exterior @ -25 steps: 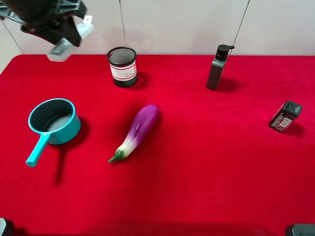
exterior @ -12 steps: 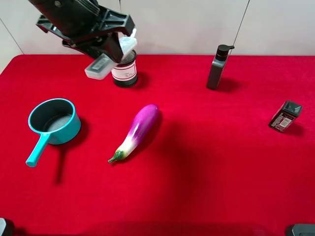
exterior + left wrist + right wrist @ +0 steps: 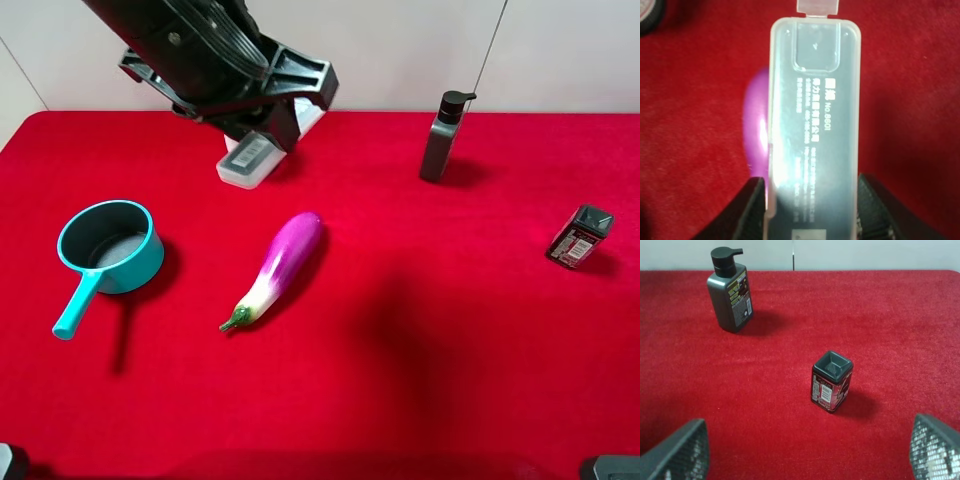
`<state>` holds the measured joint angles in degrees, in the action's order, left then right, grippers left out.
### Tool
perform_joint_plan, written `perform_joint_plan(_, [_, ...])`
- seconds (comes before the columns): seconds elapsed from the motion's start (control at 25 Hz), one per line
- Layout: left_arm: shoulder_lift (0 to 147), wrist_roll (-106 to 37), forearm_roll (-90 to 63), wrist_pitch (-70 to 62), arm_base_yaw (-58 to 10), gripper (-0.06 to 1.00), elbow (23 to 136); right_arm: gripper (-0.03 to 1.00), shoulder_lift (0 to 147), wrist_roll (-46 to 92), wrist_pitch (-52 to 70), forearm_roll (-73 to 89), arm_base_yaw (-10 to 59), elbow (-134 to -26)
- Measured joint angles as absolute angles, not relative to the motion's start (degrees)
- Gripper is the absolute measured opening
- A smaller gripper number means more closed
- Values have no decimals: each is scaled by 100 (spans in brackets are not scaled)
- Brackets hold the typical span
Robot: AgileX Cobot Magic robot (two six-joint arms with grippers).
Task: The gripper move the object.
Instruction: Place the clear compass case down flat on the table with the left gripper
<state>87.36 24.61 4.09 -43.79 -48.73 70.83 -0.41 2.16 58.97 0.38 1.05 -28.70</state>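
Carrying the case (image 3: 250,160) in the left gripper (image 3: 812,215), clamped around the middle between the two black fingers (image 3: 752,210), with an end sticking out free on either side. Gripped so, most likely, to keep the flat body balanced for setting down lengthwise without the fingers meeting the cloth (image 3: 450,380) first. Looks lifted off the cloth rather than resting on it, though hard to be sure from above. In the high view, sits just beyond the purple end of the eggplant (image 3: 275,268). In the wrist view, covers part of that same purple end (image 3: 756,125), so roughly over it and not touching.

Reaches in from behind and to the left of the eggplant, slanting down over the table's far edge. Pitched forward at the wrist, enough to look along the case straight at the cloth.

Elsewhere, nothing gripped. Spread wide and idle on the right gripper (image 3: 805,455), only mesh finger pads showing at the edges, aimed at the box (image 3: 831,381) and the bottle (image 3: 730,290), both well right of the eggplant. Left standing too: the pot (image 3: 108,247), near the eggplant's stem end on the left, handle toward the front.
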Motion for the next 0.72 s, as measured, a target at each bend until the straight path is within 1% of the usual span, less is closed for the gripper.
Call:
perform_joint_plan(0.2, [9208, 2571, 423, -4356, -5267, 40, 7083, 61, -41, 216, 5897, 38, 105, -2870])
perform_joint_plan(0.44, [9777, 2655, 423, -4163, -5576, 40, 7083, 61, -41, 216, 5897, 38, 105, -2870])
perform_joint_plan(0.72, [10451, 2840, 435, -3768, -5620, 40, 7083, 61, -41, 216, 5897, 38, 105, -2870])
